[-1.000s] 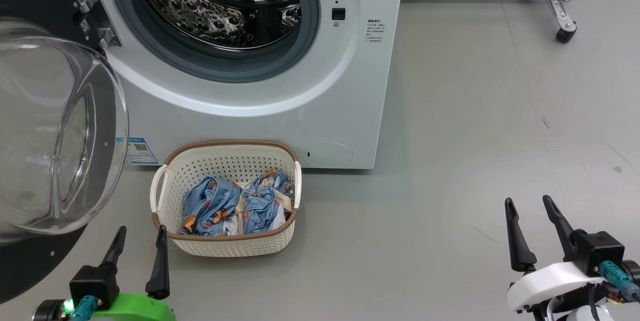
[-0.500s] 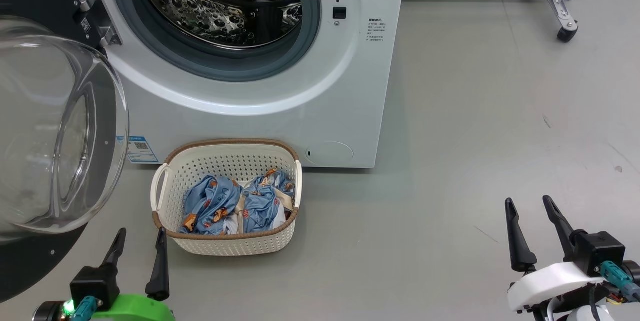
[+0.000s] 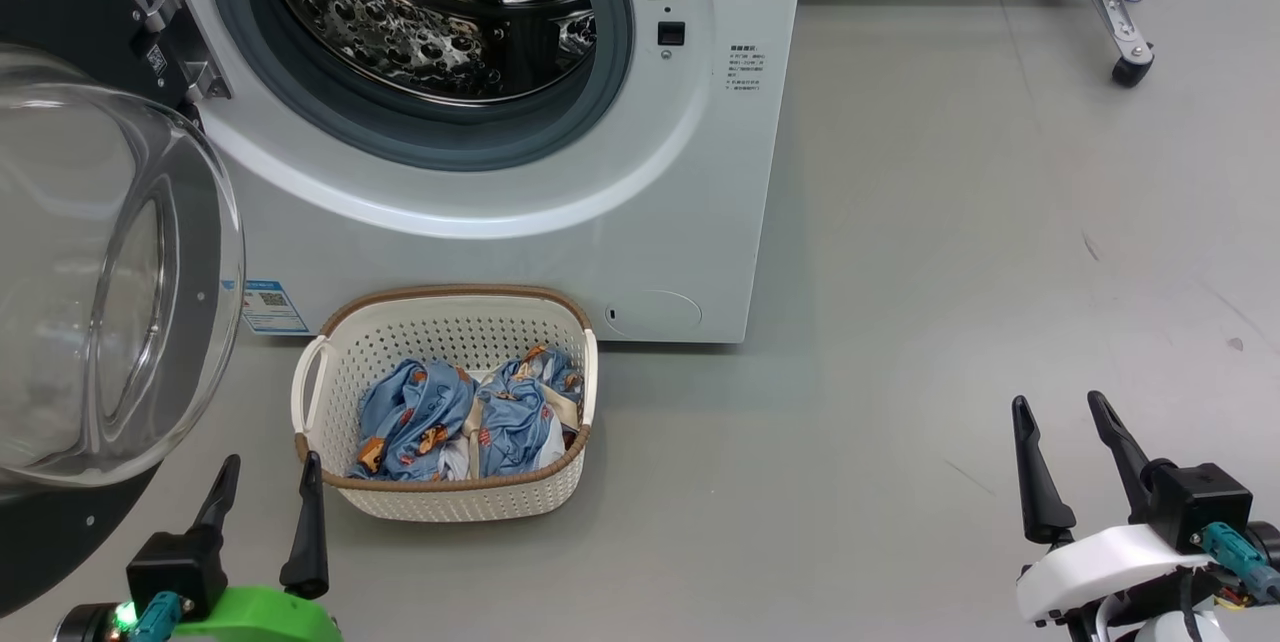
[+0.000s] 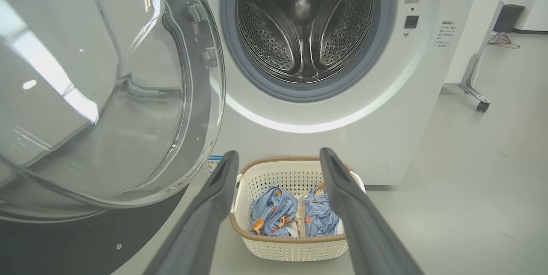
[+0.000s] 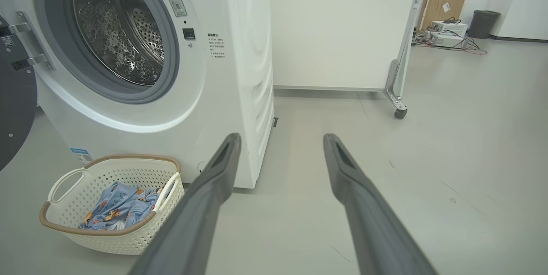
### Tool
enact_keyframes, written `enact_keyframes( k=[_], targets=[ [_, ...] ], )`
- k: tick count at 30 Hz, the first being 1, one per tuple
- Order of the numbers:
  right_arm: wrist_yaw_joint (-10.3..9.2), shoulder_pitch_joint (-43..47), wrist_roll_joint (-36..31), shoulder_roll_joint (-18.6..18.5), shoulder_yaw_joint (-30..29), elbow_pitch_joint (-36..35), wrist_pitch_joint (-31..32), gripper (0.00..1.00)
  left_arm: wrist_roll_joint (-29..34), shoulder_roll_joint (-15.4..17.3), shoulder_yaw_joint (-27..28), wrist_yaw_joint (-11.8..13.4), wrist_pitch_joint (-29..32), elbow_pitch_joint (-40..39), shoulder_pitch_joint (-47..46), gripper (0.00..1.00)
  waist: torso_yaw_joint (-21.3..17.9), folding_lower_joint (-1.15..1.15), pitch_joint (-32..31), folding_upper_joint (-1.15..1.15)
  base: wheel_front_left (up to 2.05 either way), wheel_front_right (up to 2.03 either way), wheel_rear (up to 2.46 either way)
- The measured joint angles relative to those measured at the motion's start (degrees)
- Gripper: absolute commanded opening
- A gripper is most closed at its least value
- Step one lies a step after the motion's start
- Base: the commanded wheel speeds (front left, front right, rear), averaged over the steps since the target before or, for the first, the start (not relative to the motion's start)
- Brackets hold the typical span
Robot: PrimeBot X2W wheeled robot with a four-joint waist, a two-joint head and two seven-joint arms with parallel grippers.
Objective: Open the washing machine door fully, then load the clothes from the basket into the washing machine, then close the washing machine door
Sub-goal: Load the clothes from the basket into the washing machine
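Far left of the head view, the big round black-ringed glass washing machine door (image 3: 100, 272) hangs swung open. At lower left the left gripper (image 3: 273, 460) is spread wide and empty, just beside the cream perforated plastic basket (image 3: 470, 502) of blue cartoon-print clothes (image 3: 420, 417), which sits in front of the white front-loading washing machine (image 3: 650, 222). I'd drop that one straight into the pile, pinch deep and clear the brown rim (image 3: 450, 291); the right gripper (image 3: 1058, 402) at lower right is wide and empty too.

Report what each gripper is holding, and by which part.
Nothing is held. The left gripper and the right gripper both have open, empty jaws; the clothes lie in the basket, apart from both.
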Motion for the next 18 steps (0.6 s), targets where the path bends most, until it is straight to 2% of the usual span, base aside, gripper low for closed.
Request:
enact_keyframes(
  k=[18],
  targets=[
    [0.05, 0.0, 0.0, 0.1, -0.3, 0.1, 0.0, 1.00, 0.0, -0.1, 1.0, 0.0, 0.0, -0.8, -0.9, 1.00, 0.4, 0.00, 0.9, 0.00, 1.08, -1.08, 0.00]
  ],
)
